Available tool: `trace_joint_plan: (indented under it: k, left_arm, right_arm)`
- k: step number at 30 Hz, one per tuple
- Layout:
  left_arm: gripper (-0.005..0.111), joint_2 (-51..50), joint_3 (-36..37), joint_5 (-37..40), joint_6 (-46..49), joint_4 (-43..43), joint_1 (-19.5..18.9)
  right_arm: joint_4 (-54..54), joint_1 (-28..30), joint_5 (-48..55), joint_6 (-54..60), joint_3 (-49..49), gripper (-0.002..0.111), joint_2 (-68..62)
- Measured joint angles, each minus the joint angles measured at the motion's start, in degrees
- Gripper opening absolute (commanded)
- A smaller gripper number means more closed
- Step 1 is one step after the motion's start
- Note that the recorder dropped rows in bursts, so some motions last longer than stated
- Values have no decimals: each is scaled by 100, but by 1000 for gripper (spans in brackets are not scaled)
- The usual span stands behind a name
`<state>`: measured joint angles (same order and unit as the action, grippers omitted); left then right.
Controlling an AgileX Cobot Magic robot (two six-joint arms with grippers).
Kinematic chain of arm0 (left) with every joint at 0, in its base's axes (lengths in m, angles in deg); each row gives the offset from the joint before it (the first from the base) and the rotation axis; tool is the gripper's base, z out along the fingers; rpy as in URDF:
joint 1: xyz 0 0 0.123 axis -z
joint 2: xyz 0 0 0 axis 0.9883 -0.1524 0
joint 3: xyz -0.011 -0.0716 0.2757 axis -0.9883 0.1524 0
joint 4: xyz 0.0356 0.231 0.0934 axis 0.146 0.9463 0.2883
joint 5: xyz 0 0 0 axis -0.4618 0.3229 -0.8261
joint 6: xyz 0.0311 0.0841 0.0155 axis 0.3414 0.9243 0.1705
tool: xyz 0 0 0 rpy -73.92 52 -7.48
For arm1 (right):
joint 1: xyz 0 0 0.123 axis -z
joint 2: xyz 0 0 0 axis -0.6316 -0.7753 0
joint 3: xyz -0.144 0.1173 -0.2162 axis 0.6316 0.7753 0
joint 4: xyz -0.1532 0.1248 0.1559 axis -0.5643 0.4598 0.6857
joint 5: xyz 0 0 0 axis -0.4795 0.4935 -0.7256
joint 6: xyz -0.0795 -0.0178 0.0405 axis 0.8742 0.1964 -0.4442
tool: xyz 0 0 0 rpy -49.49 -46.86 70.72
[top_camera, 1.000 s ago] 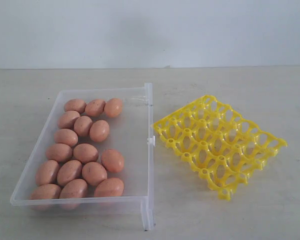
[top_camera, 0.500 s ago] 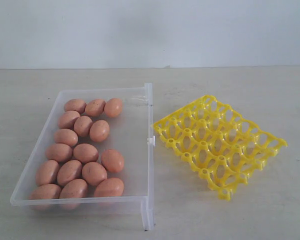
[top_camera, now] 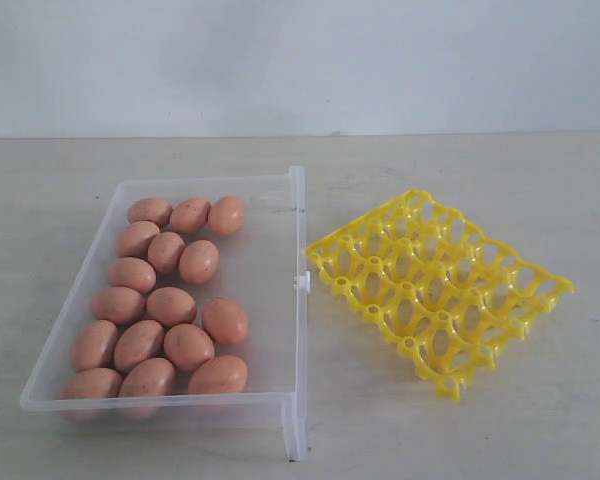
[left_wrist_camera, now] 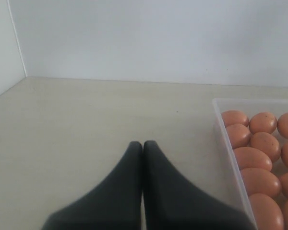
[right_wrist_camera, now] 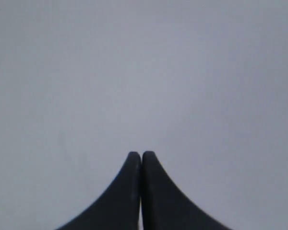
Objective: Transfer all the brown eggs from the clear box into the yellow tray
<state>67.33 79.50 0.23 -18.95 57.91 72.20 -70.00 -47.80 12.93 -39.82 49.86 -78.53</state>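
Pale table (top_camera: 480, 430) carries the clear box (top_camera: 270, 260) holding all the brown eggs (top_camera: 170, 305), the yellow tray (top_camera: 407, 288) empty beside it. Left jaws and right jaws are pressed together; the left sit near the box's wall, closer to the eggs.

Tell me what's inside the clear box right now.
About sixteen brown eggs, crowded toward its left side in the exterior view; the right strip of the clear box is bare. Whatever lies beneath the eggs is covered, so I can't tell.

A plain white wall (top_camera: 300, 60) stands behind the pale beige matte worktop (top_camera: 480, 160). The light is soft and even.
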Motion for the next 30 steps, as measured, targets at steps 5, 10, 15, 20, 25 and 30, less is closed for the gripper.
trace_joint_plan:
  k: [5,10,15,20,25,30]
  left_arm:
    - [-4,0,0,0,0,0,136]
    - [-4,0,0,0,0,0,149]
    - [-4,0,0,0,0,0,149]
    - [-4,0,0,0,0,0,149]
    - [-4,0,0,0,0,0,149]
    - [-4,0,0,0,0,0,149]
  right_arm:
    - [-4793,-189,2131,-2405,-2625,0,-2566]
    - [-7668,-1039,3204,-3752,-3828,0,-4728]
    - [-8213,-2212,4407,-2679,-4319,0,-5990]
    - [-8865,-2788,7745,-1021,-4610,0,-7241]
    - [-6994,-2607,8953,118,-4977,0,-7658]
    - [-3256,-2537,9034,2887,-5698,0,-7671]
